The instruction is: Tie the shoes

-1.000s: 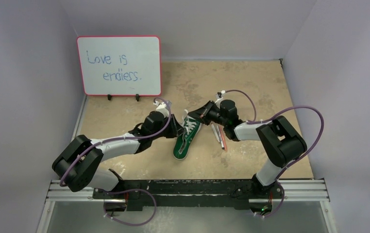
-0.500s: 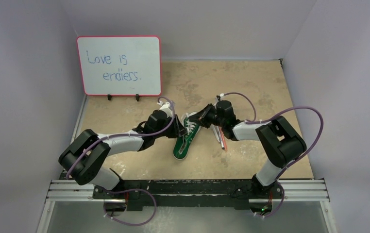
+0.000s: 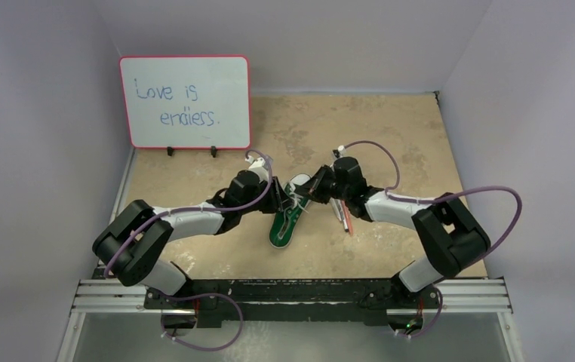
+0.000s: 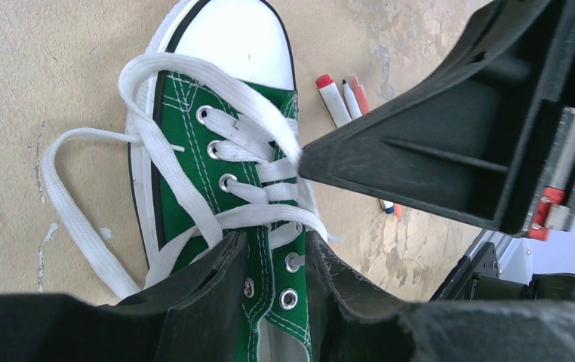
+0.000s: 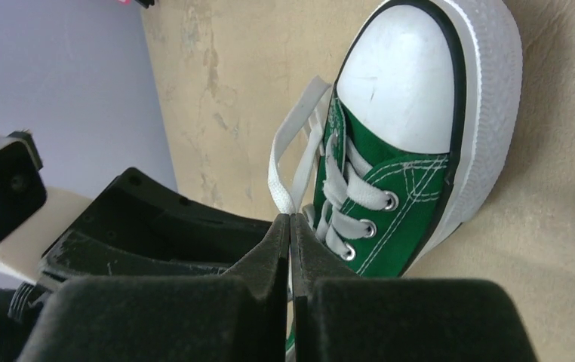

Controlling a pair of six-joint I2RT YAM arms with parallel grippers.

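Observation:
The small green sneaker [image 3: 287, 217] lies mid-table, its white toe cap [image 4: 239, 38] pointing away from me. My left gripper [image 3: 279, 202] is at its left side; in the left wrist view [image 4: 275, 260] the jaws are part open around the green eyelet flap near the top eyelets. My right gripper [image 3: 306, 196] reaches over the shoe from the right. In the right wrist view [image 5: 290, 220] its fingers are pressed together on a white lace [image 5: 292, 151]. A loose lace loop [image 4: 73, 219] lies on the table left of the shoe [image 4: 186, 151].
Thin red and white pens [image 3: 342, 215] lie just right of the shoe, also in the left wrist view [image 4: 337, 102]. A whiteboard [image 3: 185, 102] with writing stands at the back left. Walls close in on the left, right and back.
My left arm has shifted only slightly right. My right gripper has moved slightly toward me over the laces, its elbow swinging out to the right. The shoe has stayed put.

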